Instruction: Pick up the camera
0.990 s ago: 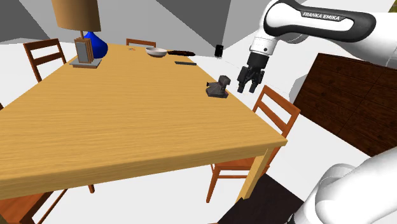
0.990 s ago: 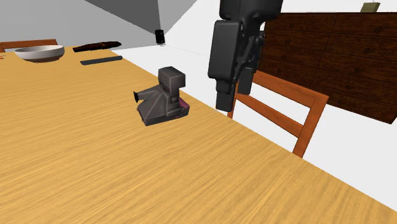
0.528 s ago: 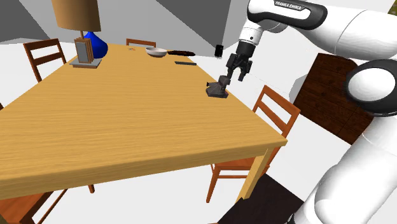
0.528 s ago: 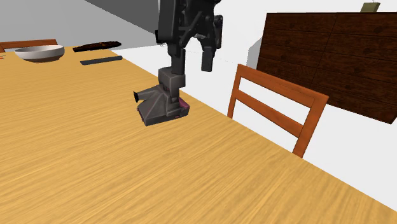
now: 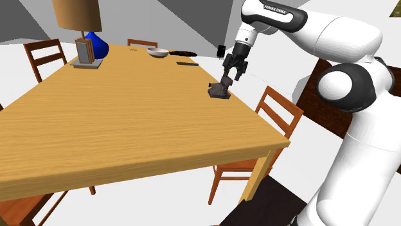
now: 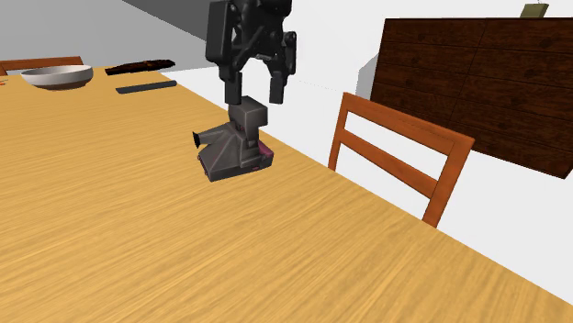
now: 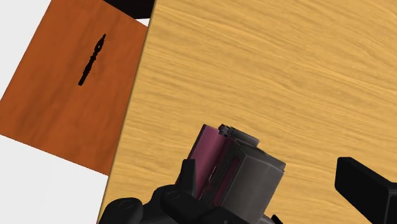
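The camera (image 6: 234, 147) is a dark grey instant model with a purplish base and a raised boxy top. It sits on the wooden table (image 6: 110, 239) close to the edge by a chair. My black gripper (image 6: 255, 94) hangs open just above that raised top, one finger to each side, touching nothing. From the shoulder view the gripper (image 5: 228, 77) stands right over the camera (image 5: 218, 92). Looking along the hand, the camera (image 7: 235, 175) lies between the spread fingers (image 7: 368, 186) of the gripper (image 7: 264, 200), with table wood (image 7: 286, 76) beyond it.
A wooden chair (image 6: 404, 156) stands at the table edge beside the camera; its seat (image 7: 70, 95) appears past the edge. A bowl (image 6: 57, 75), a flat dark bar (image 6: 145, 86) and a blue lamp (image 5: 93, 42) sit farther off. A dark dresser (image 6: 477, 83) stands behind.
The gripper has swung in from beyond the table edge, over the chair, to a spot directly above the camera. It has stayed open. The camera has not moved.
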{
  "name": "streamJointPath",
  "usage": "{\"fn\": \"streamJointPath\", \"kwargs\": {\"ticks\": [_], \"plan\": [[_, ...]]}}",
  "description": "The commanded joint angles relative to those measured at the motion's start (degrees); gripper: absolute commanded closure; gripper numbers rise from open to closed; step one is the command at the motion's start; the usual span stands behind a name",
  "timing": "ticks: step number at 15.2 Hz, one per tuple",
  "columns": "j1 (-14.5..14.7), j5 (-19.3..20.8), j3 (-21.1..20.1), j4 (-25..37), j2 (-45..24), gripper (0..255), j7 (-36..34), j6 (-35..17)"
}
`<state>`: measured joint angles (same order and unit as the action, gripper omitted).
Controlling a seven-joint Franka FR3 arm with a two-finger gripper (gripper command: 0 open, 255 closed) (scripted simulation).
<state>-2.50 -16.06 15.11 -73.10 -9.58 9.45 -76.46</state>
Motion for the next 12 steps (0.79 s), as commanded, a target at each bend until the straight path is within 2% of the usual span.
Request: {"fn": "streamJointPath", "kwargs": {"ticks": [1,4,5,12], "plan": [[0.23,0.29,-0.05,-2.59,0.77,0,0.29,-1.85],[0.4,0.51,-0.11,-4.61,1.35,0,0.51,-3.29],[0.46,0.54,-0.14,-4.8,1.47,255,0.45,-3.38],[0.49,0.54,-0.16,-4.8,1.49,255,0.39,-3.37]]}}
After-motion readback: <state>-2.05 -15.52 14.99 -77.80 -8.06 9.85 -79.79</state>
